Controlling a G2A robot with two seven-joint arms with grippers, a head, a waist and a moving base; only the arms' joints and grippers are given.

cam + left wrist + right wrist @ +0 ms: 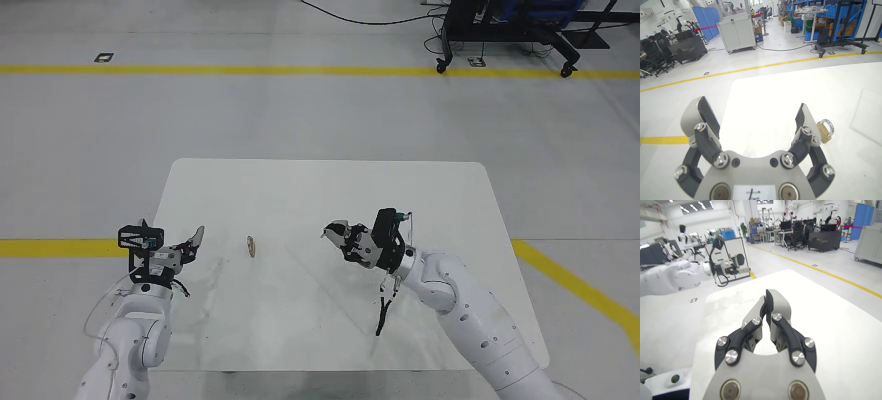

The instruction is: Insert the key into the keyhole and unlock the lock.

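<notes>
The small brass padlock with its silver shackle (251,246) lay on the white counter (400,190) between the two arms, and the coming move probably hung on that in-between position. From the left pincer (753,106) the padlock sat toward the robot's right, just beside the outer face of one finger but outside the gap, so nothing was between the pads. That pincer was spread wide and empty, well above the counter at its left edge, about midway in depth. From the right pincer (764,298) the padlock lay toward the robot's left, somewhat farther off, with bare counter between. The left arm therefore looked the nearer of the two. The right pincer was drawn narrow, its ribbed pads pressed together. A tiny bit of something seemed to peek out at the tips, but whether that was the key could not be told. In the top view the padlock's long axis ran roughly from the robot's edge of the counter toward the far edge. In the left wrist view the shackle end pointed away from that arm and the brass body was the nearer part. The keyhole face could not be made out. As a judgement, the left pincer would need to shift sideways toward the padlock to bracket and steady the body. Only then could the right tips be lined up along that axis.
</notes>
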